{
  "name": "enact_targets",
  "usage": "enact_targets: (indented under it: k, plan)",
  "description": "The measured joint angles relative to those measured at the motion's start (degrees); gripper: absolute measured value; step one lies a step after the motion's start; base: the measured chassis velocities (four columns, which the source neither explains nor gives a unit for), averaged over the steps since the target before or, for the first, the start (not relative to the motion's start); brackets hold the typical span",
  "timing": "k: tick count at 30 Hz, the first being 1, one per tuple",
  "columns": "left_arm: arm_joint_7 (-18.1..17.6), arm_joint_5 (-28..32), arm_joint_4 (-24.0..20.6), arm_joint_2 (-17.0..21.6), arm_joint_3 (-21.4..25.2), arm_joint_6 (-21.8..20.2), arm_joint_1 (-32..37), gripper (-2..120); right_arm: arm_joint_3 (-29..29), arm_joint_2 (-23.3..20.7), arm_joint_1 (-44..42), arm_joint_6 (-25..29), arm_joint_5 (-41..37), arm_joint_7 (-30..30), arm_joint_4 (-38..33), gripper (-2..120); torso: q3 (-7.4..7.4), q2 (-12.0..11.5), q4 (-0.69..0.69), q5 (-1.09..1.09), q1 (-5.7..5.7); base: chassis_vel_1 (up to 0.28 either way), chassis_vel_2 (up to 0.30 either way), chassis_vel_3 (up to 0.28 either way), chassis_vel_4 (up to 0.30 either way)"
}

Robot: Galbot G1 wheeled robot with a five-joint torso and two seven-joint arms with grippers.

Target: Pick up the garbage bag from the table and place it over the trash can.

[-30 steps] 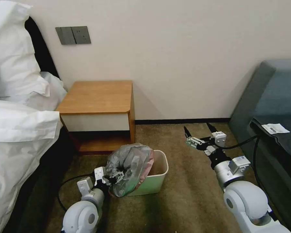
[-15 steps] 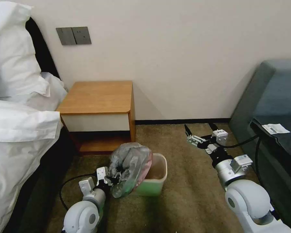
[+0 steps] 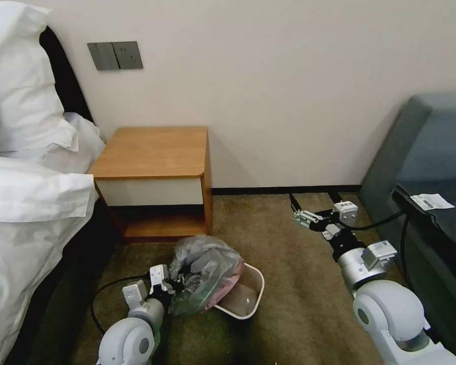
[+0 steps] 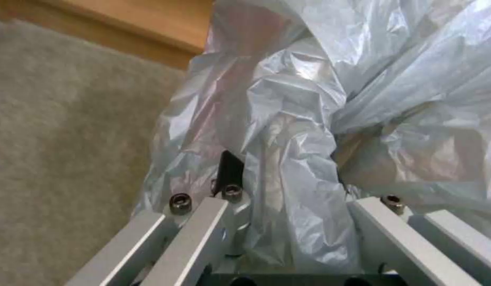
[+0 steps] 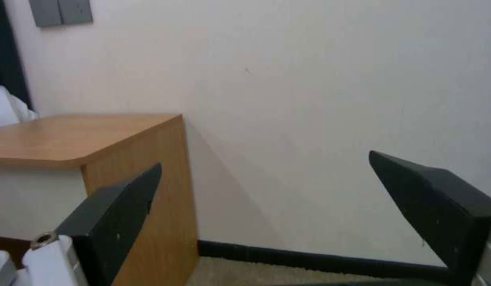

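Observation:
The trash can [image 3: 252,295] lies tipped on the carpet in front of the table [image 3: 152,147], its cream rim and inside turned up toward me. The crinkly grey garbage bag [image 3: 205,268] is bunched over the can's left side and hides that part of the rim. My left gripper [image 3: 180,280] is low above the floor at the bag's left edge, shut on a fold of the garbage bag [image 4: 309,119], which swallows the left gripper [image 4: 288,206] in the wrist view. My right gripper [image 3: 311,203] hovers open near the wall, right of the can, holding nothing; the right gripper [image 5: 267,198] faces the wall.
A bed with white bedding [image 3: 25,203] borders the left side. A grey sofa [image 3: 425,152] with a paper slip [image 3: 430,201] stands on the right. A switch panel [image 3: 115,55] is on the wall. Open carpet [image 3: 294,309] lies between can and sofa.
The trash can has gone from upright to tipped over toward me while the left gripper closed on the bag, which sank lower. The right gripper drifted slightly upward.

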State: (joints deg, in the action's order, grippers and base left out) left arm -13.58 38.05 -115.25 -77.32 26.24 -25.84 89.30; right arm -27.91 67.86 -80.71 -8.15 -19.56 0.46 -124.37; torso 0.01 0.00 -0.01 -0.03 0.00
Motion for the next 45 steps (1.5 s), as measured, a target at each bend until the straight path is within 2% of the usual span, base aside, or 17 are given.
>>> enact_targets:
  k: [5,9,10,14,15,18,24,29,32,35,45]
  plan:
    - [-1.71,-1.48,-2.64,-2.77,1.51,4.29,1.66,9,0.89,0.78,-0.09,0.10,0.15,0.43,-1.25,100,0.00,0.00,0.00,0.02,0.00,0.000,0.000,0.000,0.000]
    - [-2.57,-1.61,-4.04,-4.01,2.28,5.38,2.23,9,1.72,1.16,-0.15,0.10,-0.05,0.90,-2.36,100,0.00,0.00,0.01,0.02,0.00,0.000,0.000,0.000,0.000]
    - [-4.07,-1.62,-7.63,-6.32,3.71,6.91,3.40,9,5.38,1.67,-0.47,-0.59,-3.59,2.66,-6.52,100,0.00,0.00,0.00,0.01,0.00,0.000,0.000,0.000,0.000]
    - [-4.67,-2.04,-10.14,-7.41,4.54,8.27,4.24,9,9.72,1.62,-1.28,-2.36,-9.28,3.90,-10.04,100,0.00,0.00,0.01,0.03,0.00,0.000,0.000,0.000,0.000]
    - [-4.90,-2.39,-11.56,-7.80,4.82,9.60,4.81,9,13.25,1.53,-2.11,-3.76,-12.83,3.92,-11.80,100,-0.01,0.00,0.02,0.02,0.00,0.000,0.000,0.000,0.000]
    - [-4.91,-3.49,-12.55,-8.20,4.95,12.01,5.37,9,19.20,0.90,-2.56,-4.75,-15.31,1.47,-12.43,100,-0.01,0.00,0.01,0.02,0.00,0.000,0.000,0.000,0.000]
    - [-4.71,-4.75,-13.67,-8.91,4.74,13.57,6.51,9,26.91,-1.57,1.23,-5.97,-16.18,0.23,-9.50,100,0.00,0.00,0.01,0.02,0.00,0.000,0.000,0.000,0.000]
    - [-4.64,-5.09,-13.95,-9.03,4.55,13.80,6.74,9,28.11,-1.96,2.36,-6.34,-16.59,0.38,-8.43,100,-0.01,0.00,0.02,0.02,0.00,0.000,0.000,0.000,0.000]
    - [-4.59,-5.46,-14.18,-9.11,4.34,14.04,6.84,9,29.55,-2.11,4.28,-6.87,-17.92,1.01,-5.49,100,0.00,0.00,0.01,0.02,0.00,0.000,0.000,0.000,0.000]
    - [-4.44,-5.56,-14.87,-9.01,4.17,14.18,6.75,9,30.25,-1.02,5.77,-8.37,-22.83,2.73,-2.03,100,0.00,0.00,0.01,0.02,0.00,0.000,0.000,0.000,0.000]
    - [-4.21,-6.06,-15.24,-8.99,3.48,14.19,7.26,9,30.23,2.22,10.26,-8.86,-28.71,5.05,2.78,100,0.00,0.00,0.01,0.02,0.00,0.000,0.000,0.000,0.000]
